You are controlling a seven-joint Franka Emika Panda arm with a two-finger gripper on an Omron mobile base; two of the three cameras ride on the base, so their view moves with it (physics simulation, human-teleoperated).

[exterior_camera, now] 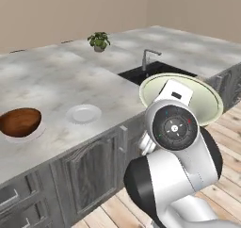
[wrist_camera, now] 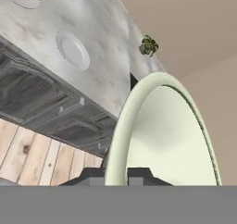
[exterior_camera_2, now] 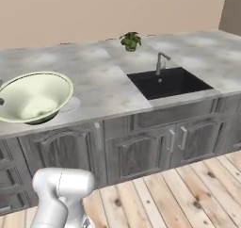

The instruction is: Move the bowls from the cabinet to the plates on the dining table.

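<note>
My gripper (wrist_camera: 115, 174) is shut on the rim of the pale cream-green bowl (wrist_camera: 171, 135), which hangs tilted over the front edge of the dining table (exterior_camera: 52, 81). This bowl (exterior_camera: 204, 102) shows behind my arm, and in the right base view the same bowl (exterior_camera_2: 35, 95) hangs at the left. The reddish-brown bowl (exterior_camera: 20, 121) sits on a plate (exterior_camera: 29, 137) at the table's left. A second plate (exterior_camera: 83, 113) lies bare to the left of the held bowl, also seen as a plate (wrist_camera: 72, 49) in the hand view. The cabinet is out of view.
A black sink (exterior_camera_2: 169, 83) with a silver faucet (exterior_camera_2: 161, 62) is set in the top to the right. A small potted plant (exterior_camera_2: 130, 40) stands at the back. Dark panelled doors (exterior_camera_2: 141, 151) front the base above a wooden floor (exterior_camera_2: 188, 194).
</note>
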